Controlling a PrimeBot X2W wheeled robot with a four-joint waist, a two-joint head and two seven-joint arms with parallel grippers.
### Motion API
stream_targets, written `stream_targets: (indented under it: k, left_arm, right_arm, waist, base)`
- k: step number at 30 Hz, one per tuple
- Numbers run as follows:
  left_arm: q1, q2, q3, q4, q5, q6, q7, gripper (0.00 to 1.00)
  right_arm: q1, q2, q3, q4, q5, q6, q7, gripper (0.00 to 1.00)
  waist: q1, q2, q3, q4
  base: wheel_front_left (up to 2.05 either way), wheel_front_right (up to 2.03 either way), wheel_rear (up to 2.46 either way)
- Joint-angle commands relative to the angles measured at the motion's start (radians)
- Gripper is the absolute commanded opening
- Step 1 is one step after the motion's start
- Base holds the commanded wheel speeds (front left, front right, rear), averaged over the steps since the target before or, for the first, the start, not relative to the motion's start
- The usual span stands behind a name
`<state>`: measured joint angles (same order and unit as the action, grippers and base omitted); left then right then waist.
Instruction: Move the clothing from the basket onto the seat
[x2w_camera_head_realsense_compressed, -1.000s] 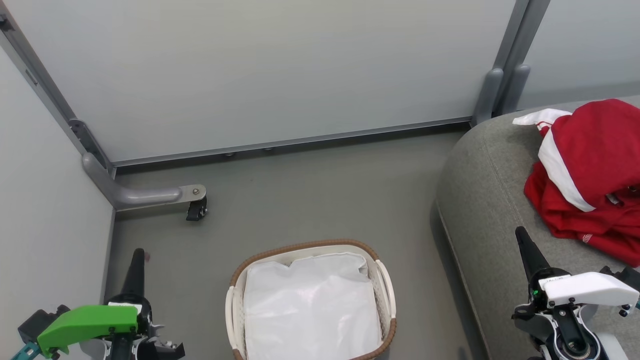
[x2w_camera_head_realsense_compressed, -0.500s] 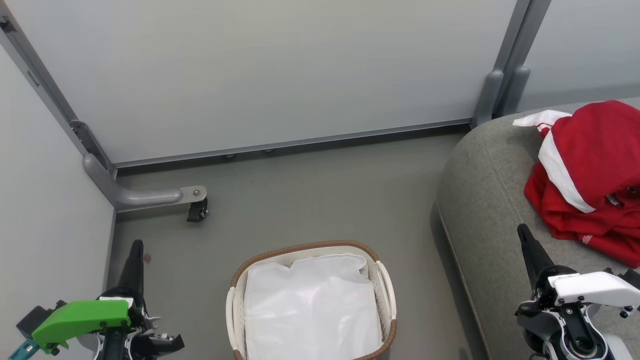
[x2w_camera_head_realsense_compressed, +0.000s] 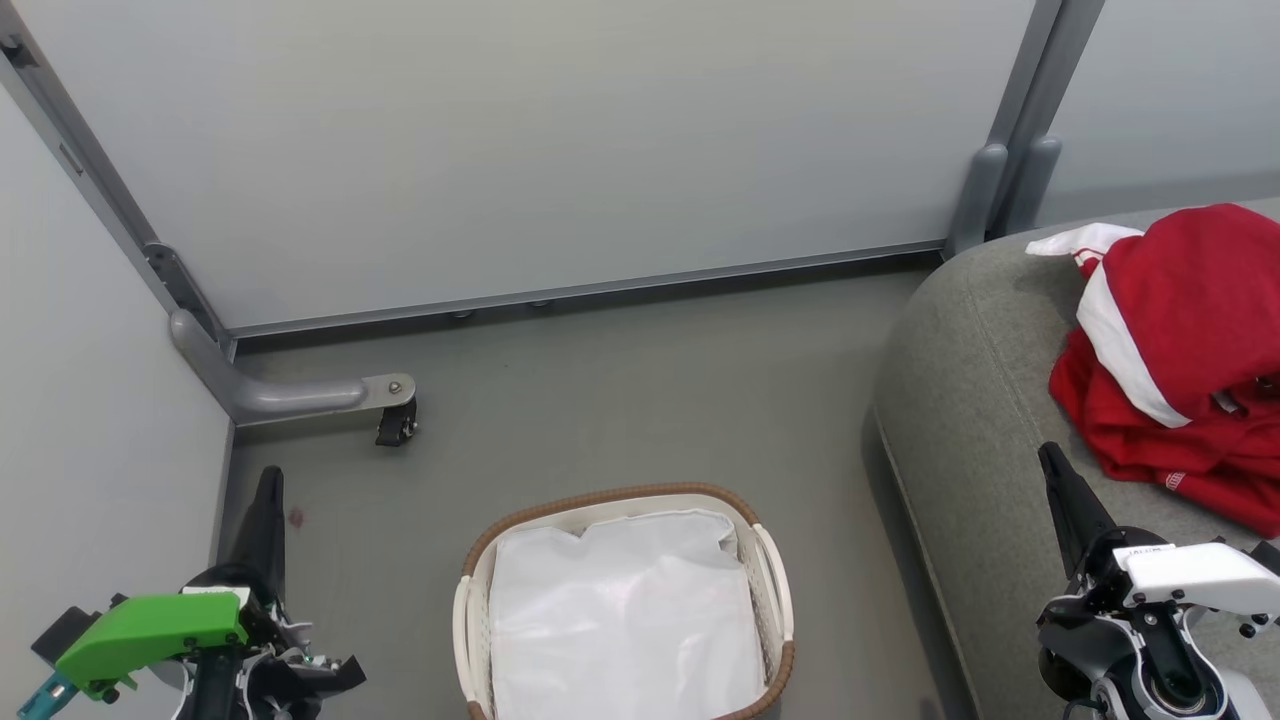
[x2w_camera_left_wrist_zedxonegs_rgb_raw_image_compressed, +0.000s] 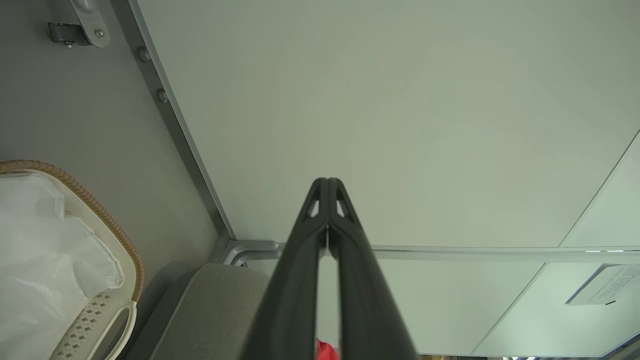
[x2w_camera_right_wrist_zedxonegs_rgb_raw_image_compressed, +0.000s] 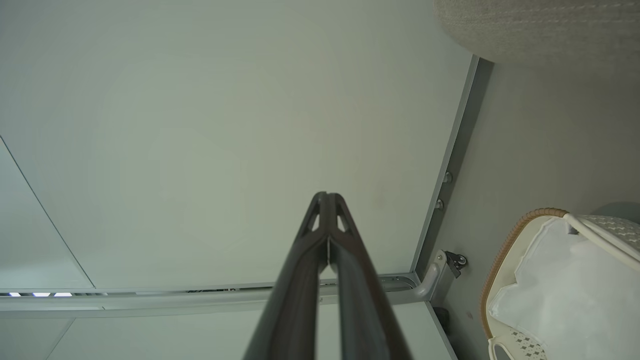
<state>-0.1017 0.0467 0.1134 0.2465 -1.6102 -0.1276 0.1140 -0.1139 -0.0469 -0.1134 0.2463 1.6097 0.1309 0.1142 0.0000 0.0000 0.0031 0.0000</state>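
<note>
1. The clothing (x2w_camera_head_realsense_compressed: 1180, 340) is seen as a red heap with white stripes on top of the seat (x2w_camera_head_realsense_compressed: 970, 420). It is set back from the rounded left edge of the seat.
2. The basket (x2w_camera_head_realsense_compressed: 610, 496) is placed on the floor (x2w_camera_head_realsense_compressed: 620, 380), near the left edge of the seat but apart from it. A white liner (x2w_camera_head_realsense_compressed: 620, 620) is spread over its inside.
3. The left gripper (x2w_camera_head_realsense_compressed: 270, 475) is held over the floor, left of the basket and well apart from the clothing. Its two fingers (x2w_camera_left_wrist_zedxonegs_rgb_raw_image_compressed: 300, 280) are pressed together, tip against tip, and nothing is clamped between them.
4. The right gripper (x2w_camera_head_realsense_compressed: 1048, 455) is seen over the grey surface of the seat, near the clothing but not touching it. Its fingers are also closed tip to tip, with nothing held.
5. Behind the basket, the floor is bordered by a pale panel (x2w_camera_head_realsense_compressed: 550, 130), and a small caster (x2w_camera_head_realsense_compressed: 396, 425) is seen near the left corner.
</note>
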Motion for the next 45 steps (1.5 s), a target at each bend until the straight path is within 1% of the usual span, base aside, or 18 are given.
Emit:
stream_targets:
  k: [1, 45]
  left_arm:
    - [-0.013, 0.006, 0.003, -0.003, -0.004, -0.006, 0.004, 0.0]
    - [-0.013, 0.006, 0.003, -0.002, -0.004, -0.006, 0.004, 0.0]
  right_arm:
    - [0.011, -0.006, -0.003, -0.004, 0.005, 0.0, 0.004, 0.0]
    - [0.011, -0.006, -0.003, -0.004, 0.005, 0.0, 0.003, 0.0]
  waist:
    - [0.0, 0.0, 0.0, 0.0]
    - [0.0, 0.0, 0.0, 0.0]
  base:
    - [0.0, 0.0, 0.0]
    - [0.0, 0.0, 0.0]
